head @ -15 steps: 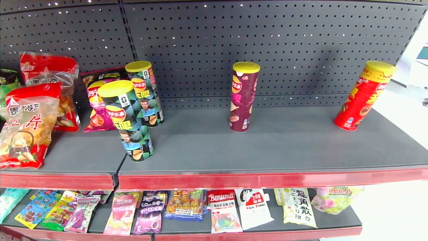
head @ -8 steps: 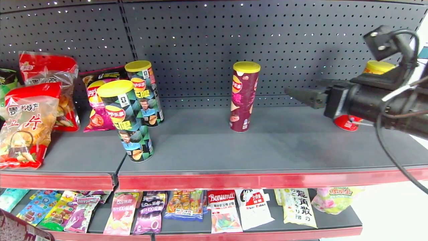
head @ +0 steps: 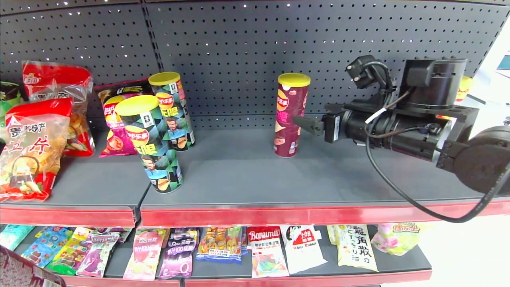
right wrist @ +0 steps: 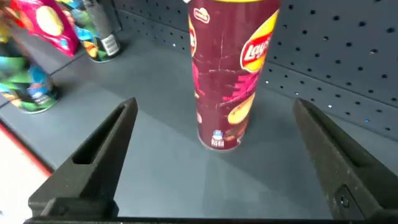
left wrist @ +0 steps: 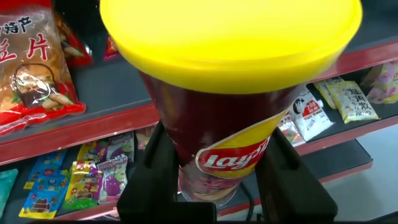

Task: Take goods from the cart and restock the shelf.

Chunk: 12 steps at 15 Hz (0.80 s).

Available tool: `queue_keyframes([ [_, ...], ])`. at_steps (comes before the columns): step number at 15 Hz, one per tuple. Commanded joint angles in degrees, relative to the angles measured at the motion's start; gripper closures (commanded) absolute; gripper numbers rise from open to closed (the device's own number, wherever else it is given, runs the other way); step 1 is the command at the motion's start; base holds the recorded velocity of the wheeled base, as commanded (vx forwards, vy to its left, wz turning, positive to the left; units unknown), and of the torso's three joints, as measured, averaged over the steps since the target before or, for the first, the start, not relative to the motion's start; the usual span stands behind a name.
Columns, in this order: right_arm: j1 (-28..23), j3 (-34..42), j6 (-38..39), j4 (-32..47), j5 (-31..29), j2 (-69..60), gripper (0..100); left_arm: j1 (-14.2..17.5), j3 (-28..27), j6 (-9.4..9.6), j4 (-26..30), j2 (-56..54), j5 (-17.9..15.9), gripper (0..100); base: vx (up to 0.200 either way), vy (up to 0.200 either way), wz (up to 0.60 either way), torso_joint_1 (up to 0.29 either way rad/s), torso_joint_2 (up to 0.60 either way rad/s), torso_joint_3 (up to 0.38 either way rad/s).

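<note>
A maroon chips can [head: 290, 115] with a yellow lid stands upright mid-shelf. My right gripper [head: 305, 124] hovers level with the can's middle, just to its right. In the right wrist view this can [right wrist: 233, 81] stands a little ahead of the open right gripper [right wrist: 216, 109], whose fingers [right wrist: 99, 155] are spread wide to either side of it. My left gripper [left wrist: 221, 168] is shut on a second maroon can [left wrist: 224, 118] with a yellow lid. A corner of that can [head: 20, 273] shows low at the left, below the shelves.
Two dark patterned cans [head: 153, 143] and several snack bags [head: 36, 147] fill the grey shelf's [head: 279, 179] left part. A red can's lid [head: 462, 87] peeks from behind my right arm. Candy bags [head: 267, 249] line the lower shelf. Bare shelf lies around the maroon can.
My right arm came in from the right and moved left to the standing maroon can, covering the red can. The held can rose into the lower left corner.
</note>
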Motion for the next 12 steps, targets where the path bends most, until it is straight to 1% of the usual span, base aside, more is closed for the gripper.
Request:
queue_keyframes([
  [1,0.6,-2.0,0.0,0.0,-0.1,2.9,0,0.0,0.0,-0.01,0.0,0.1,0.0,100,0.0,0.0,0.0,0.0,0.0,0.0],
  [3,1.3,-3.7,-0.1,0.0,-1.7,5.3,0,0.0,0.1,-0.01,0.0,0.3,0.0,100,0.0,0.0,0.0,0.0,0.0,0.0],
  [12,0.9,-9.5,-0.3,-0.1,-2.1,9.9,0,0.0,-0.5,-0.01,-0.2,0.3,0.1,100,0.0,0.0,0.0,0.0,0.0,0.0],
])
